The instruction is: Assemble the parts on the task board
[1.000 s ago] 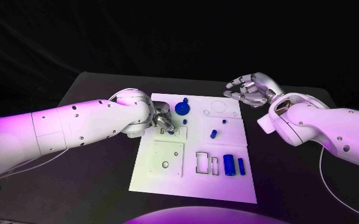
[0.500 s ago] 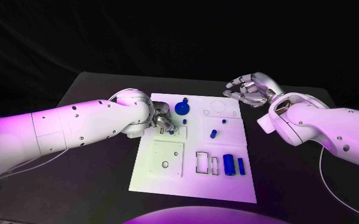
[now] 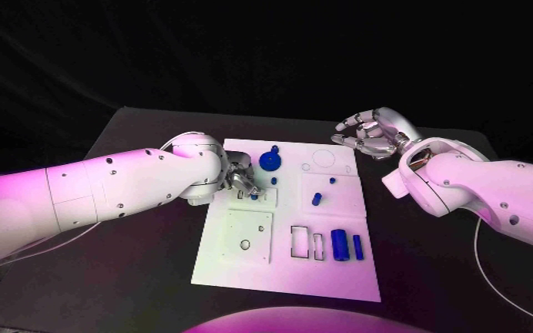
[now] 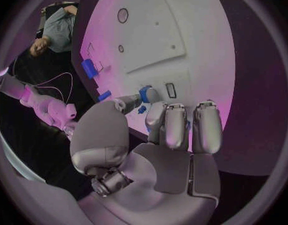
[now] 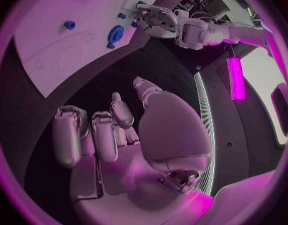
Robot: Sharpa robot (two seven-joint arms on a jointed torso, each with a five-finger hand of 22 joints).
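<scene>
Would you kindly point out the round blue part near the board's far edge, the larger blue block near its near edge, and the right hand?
Round blue part (image 3: 270,161), head view, on its top face.
Larger blue block (image 3: 340,243), head view, on its middle.
Right hand (image 3: 370,133), head view, on the palm.

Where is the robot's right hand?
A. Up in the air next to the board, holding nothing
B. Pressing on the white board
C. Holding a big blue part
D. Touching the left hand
A: the right hand hangs past the task board's far right corner with curled fingers around nothing, while the left hand works at a small blue part on the board.
</scene>
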